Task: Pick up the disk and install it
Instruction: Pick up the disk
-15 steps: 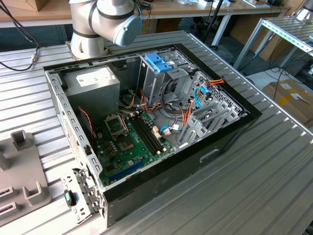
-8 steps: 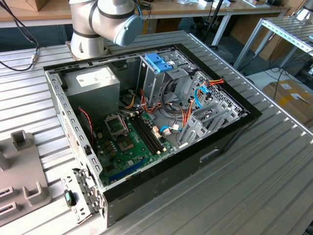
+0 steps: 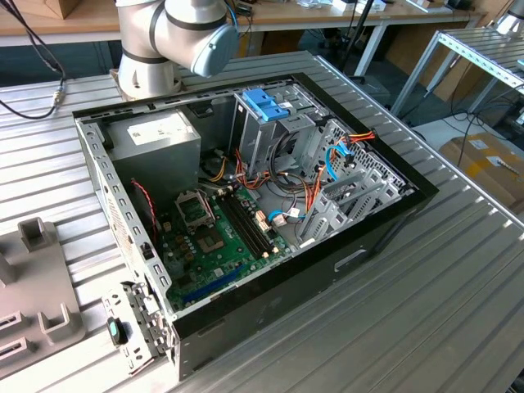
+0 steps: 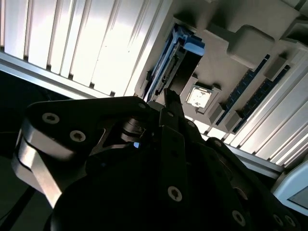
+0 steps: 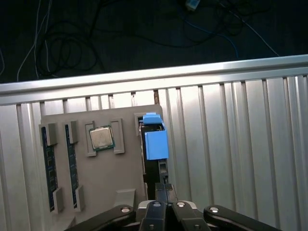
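Pincer: the gripper (image 5: 161,186) hangs over a grey fixture tray (image 5: 129,171). From where I stand its fingers look drawn together, with no gap I can make out and nothing between them.
Disk: the disk (image 5: 155,144) stands on its thin edge in a slot at the tray's side and has not yet been lifted out.
Way from the pincer: it is straight ahead of the fingertips and a little below them. The disk's dark near end is just beside the tips, and the light blue carrier end is the far one. I cannot tell whether the tips touch it.
Long axis: it runs directly away from the fingertips, in line with the seam between the two fingers. By my reckoning the disk's narrow thickness therefore lies across the way the fingers close, and its broad faces are turned towards one finger and the other.
Nearer arm: there is only the one, and it is already over the disk.
To one side of the pincer: a processor chip (image 5: 101,138) sits in its own pocket near the disk. Memory sticks (image 5: 71,159) lie beyond it on the same side.
To the other side: there is ribbed aluminium table (image 5: 231,144) right beside the disk's slot.
Away from the pincer: an open computer case (image 3: 246,205) stands on the same table, with a metal drive cage (image 3: 270,135) inside it. It is apart from the tray and towards the exterior view's right.
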`<state>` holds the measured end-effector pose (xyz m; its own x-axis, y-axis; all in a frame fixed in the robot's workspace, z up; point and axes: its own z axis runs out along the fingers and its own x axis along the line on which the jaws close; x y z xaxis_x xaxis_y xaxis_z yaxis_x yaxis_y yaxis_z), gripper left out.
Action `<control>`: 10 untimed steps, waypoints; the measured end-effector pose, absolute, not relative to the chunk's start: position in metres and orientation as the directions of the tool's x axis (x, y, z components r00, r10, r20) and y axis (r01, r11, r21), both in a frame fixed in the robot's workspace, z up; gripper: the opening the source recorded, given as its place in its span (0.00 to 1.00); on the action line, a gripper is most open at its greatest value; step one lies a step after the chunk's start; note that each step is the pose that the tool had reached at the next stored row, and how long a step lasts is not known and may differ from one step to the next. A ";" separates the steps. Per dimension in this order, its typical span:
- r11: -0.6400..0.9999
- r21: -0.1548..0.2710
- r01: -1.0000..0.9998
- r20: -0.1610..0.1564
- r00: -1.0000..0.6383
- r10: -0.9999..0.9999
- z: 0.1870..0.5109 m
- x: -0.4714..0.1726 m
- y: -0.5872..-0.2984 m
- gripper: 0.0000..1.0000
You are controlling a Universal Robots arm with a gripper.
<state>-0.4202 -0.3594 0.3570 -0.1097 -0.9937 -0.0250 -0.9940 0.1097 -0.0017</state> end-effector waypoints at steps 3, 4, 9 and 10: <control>0.110 -0.002 -0.994 -0.025 -0.110 -0.994 0.357 -0.420 -0.359 0.11; 0.110 -0.002 -0.994 -0.025 -0.110 -0.994 0.357 -0.419 -0.359 0.11; 0.110 -0.002 -0.994 -0.025 -0.110 -0.994 0.357 -0.419 -0.359 0.11; 0.110 -0.002 -0.994 -0.025 -0.110 -0.994 0.357 -0.419 -0.359 0.11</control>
<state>-0.4194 -0.3594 0.3570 -0.1096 -0.9937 -0.0249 -0.9940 0.1096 -0.0016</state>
